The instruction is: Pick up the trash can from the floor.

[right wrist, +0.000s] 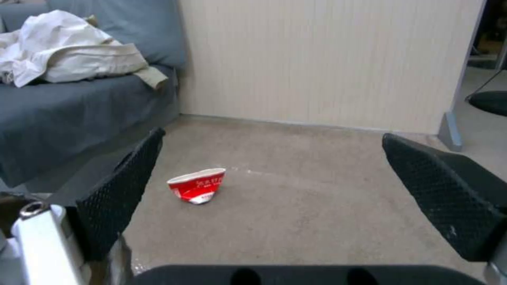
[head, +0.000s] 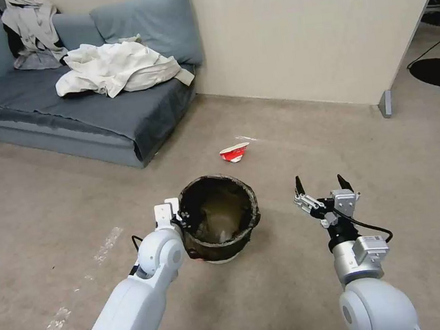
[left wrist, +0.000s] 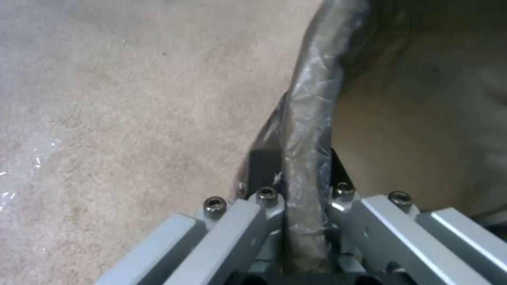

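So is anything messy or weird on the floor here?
Yes. A squashed red paper cup lies on its side on the floor, beyond the trash can rather than in it. The can also sits tilted, its bag-covered rim pinched by the left end effector.

The beige-grey floor (head: 302, 140) carries the bag-lined trash can (head: 219, 218) as the central landmark. A crushed red paper cup (head: 234, 152) lies beyond the can, toward the wall, and a grey sofa (head: 81, 112) stands farther off beyond the can's left side.
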Motion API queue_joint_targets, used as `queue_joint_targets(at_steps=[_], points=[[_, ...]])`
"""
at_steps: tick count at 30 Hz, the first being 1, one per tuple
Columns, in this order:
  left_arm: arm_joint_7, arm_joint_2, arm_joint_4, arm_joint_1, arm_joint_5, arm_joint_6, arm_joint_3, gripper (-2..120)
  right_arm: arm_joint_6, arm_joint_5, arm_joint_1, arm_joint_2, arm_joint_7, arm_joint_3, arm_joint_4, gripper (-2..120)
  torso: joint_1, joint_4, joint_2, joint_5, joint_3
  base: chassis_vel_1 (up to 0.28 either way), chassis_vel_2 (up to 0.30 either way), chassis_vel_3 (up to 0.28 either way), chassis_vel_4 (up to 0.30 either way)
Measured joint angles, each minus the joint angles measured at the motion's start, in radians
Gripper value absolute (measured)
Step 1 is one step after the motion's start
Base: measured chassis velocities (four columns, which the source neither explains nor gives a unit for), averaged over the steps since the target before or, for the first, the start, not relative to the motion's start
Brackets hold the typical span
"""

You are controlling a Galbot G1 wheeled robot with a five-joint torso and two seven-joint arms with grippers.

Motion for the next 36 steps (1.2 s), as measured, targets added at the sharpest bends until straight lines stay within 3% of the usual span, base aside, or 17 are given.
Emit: queue_joint_targets(at_steps=[8,16,27,36], points=[[0.006,0.030,-0.107,0.056,-0.014,-0.018,-0.053,1,0.000,-0.001,0.001,-0.001,-0.001,-0.002,0.003,100,0.000,-0.0002,0.000,-0.0001,0.000,0.000,0.000,0.000,0.000],[0.026,0.076,-0.249,0.143,-0.060,-0.018,-0.165,1,-0.002,-0.006,0.005,0.001,-0.002,-0.014,0.015,100,0.000,-0.0001,0.000,-0.0001,0.000,0.000,0.000,0.000,0.000],[0.027,0.087,-0.415,0.236,-0.132,-0.001,-0.259,1,-0.002,-0.009,-0.008,0.002,-0.002,-0.017,0.033,100,0.000,-0.0001,0.000,-0.0001,0.000,0.000,0.000,0.000,0.000],[0.024,0.086,-0.509,0.315,-0.108,0.021,-0.302,1,-0.001,-0.010,-0.004,0.003,-0.002,-0.018,0.038,100,0.000,0.0000,0.000,-0.0001,0.000,0.000,0.000,0.000,0.000]])
